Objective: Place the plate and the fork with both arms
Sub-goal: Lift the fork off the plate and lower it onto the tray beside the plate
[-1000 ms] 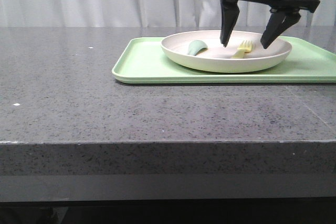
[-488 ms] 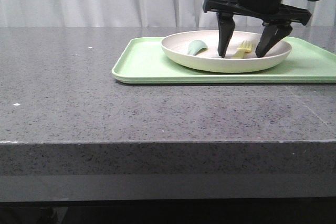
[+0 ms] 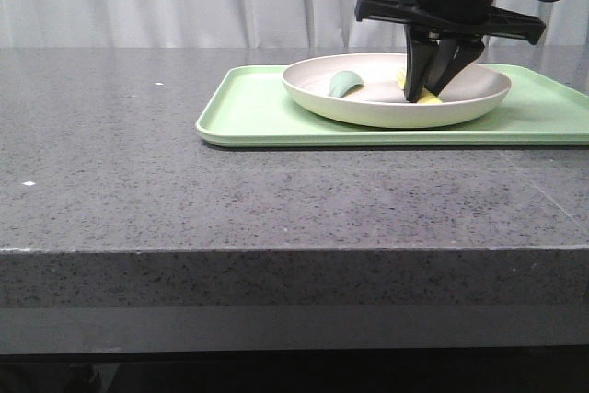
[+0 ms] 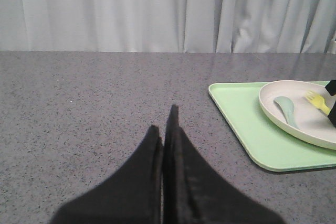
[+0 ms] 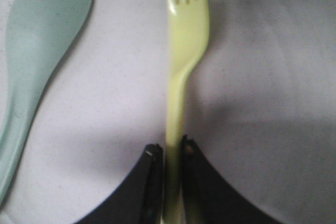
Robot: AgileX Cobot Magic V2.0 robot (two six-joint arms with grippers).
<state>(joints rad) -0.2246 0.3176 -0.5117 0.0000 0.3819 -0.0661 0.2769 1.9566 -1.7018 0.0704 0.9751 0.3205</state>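
Note:
The cream plate (image 3: 460, 103) sits on the light-green tray (image 3: 248, 108) at the back right of the table. The pale-yellow fork (image 5: 186, 35) lies in the plate. My right gripper (image 3: 431, 91) is down inside the plate and shut on the fork's handle; in the right wrist view (image 5: 172, 148) both fingers press the handle's sides. In the left wrist view the fork (image 4: 317, 100) and plate (image 4: 310, 124) show at the right. My left gripper (image 4: 165, 124) is shut and empty over bare table, well away from the tray (image 4: 247, 124).
A small grey-green curved piece (image 3: 345, 83) lies in the plate beside the fork, also in the right wrist view (image 5: 37, 45). A white curtain hangs behind the table. The grey stone table (image 3: 138, 163) reaches to the front edge.
My right gripper came down into the plate with its fingers wide apart, then closed them on the fork's handle. The left arm shows no change.

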